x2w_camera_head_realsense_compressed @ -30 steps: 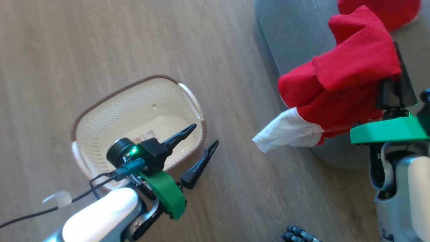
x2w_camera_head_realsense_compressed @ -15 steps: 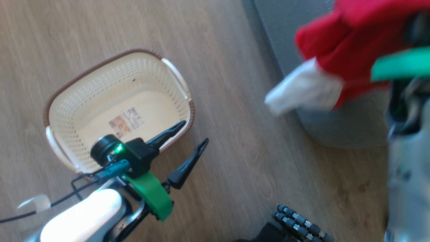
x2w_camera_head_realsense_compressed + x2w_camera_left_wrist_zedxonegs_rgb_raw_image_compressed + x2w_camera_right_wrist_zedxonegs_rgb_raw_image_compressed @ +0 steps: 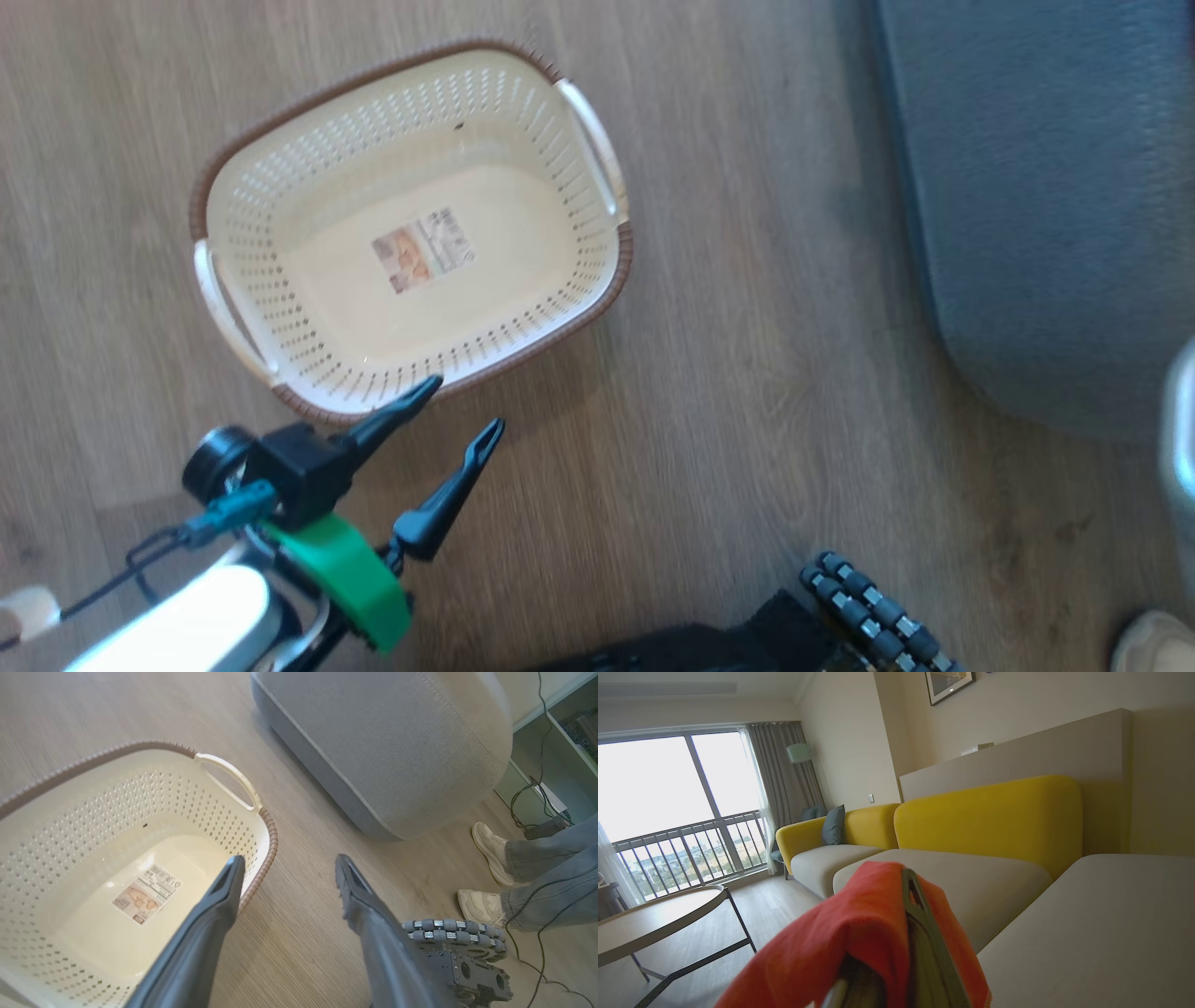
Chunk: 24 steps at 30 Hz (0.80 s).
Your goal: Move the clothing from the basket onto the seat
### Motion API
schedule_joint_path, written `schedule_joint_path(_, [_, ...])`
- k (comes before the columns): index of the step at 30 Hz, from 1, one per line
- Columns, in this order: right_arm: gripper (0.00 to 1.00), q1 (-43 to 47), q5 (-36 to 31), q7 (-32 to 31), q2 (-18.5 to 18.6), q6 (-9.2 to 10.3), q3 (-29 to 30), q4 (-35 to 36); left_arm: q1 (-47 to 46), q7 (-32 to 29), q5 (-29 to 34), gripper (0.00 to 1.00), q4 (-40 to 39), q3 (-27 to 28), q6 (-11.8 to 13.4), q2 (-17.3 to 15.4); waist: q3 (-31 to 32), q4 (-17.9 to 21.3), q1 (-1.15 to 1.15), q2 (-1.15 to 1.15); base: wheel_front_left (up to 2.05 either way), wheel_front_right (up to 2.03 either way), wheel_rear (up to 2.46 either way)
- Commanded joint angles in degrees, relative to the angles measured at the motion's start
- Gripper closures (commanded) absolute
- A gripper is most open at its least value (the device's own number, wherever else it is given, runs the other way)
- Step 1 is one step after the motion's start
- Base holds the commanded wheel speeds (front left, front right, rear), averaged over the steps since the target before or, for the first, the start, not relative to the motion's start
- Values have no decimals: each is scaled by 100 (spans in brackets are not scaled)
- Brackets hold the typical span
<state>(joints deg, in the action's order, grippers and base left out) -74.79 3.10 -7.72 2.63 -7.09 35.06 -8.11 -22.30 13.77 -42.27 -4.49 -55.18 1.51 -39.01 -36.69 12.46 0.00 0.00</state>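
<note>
In right gripper [image 3: 909, 884]: bright red clothing [image 3: 859, 919] pinched tight; left gripper [image 3: 464, 404] splayed wide just beside perforated cream basket [image 3: 532, 112].

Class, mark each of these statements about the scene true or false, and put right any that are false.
1. The right gripper is shut on red clothing. True.
2. The basket holds more clothing. False: only a sticker lies inside.
3. The left gripper is open. True.
4. The basket stands on the seat. False: it stands on the floor beside it.
</note>
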Motion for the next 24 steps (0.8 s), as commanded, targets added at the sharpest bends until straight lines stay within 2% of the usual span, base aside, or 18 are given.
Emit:
schedule_joint_path(1, [100, -388, -324, -168, 25, -40, 328, 317, 176, 89, -54, 0, -143, 239, -29, -173, -229, -146, 0, 0, 0, 0, 0])
schedule_joint_path(5, [100, -713, -932, -524, 25, -40, 1090, 878, 323, 114, -104, 0, -211, 536, -66, -262, -631, -156, 0, 0, 0, 0, 0])
schedule_joint_path(10, [100, -211, -1047, -702, 25, -40, 2048, 1320, 475, 120, -73, 0, -324, 983, -105, -413, -1059, -90, 0, 0, 0, 0, 0])
schedule_joint_path(14, [100, 291, -847, -550, 25, -40, 2596, 1123, 648, 121, -32, 0, -421, 1341, -131, -602, -1369, -22, 0, 0, 0, 0, 0])
schedule_joint_path(20, [100, 672, -720, 43, 25, -40, 2840, 304, 878, 122, 66, 0, -472, 1626, -225, -741, -1590, 35, 0, 0, 0, 0, 0])
schedule_joint_path(21, [94, 697, -770, 122, 25, -40, 2856, 171, 908, 122, 81, 0, -473, 1648, -236, -730, -1599, 35, 0, 0, 0, 0, 0])
schedule_joint_path(22, [75, 726, -835, 174, 25, -40, 2849, 26, 934, 122, 93, 0, -473, 1667, -247, -713, -1604, 32, 0, 0, 0, 0, 0])
schedule_joint_path(23, [75, 726, -835, 174, 25, -40, 2849, 26, 934, 122, 93, 0, -473, 1667, -247, -713, -1604, 32, 0, 0, 0, 0, 0])
schedule_joint_path(24, [64, 754, -904, 222, 25, -40, 2832, -113, 954, 122, 103, 0, -471, 1682, -258, -690, -1603, 28, 0, 0, 0, 0, 0])
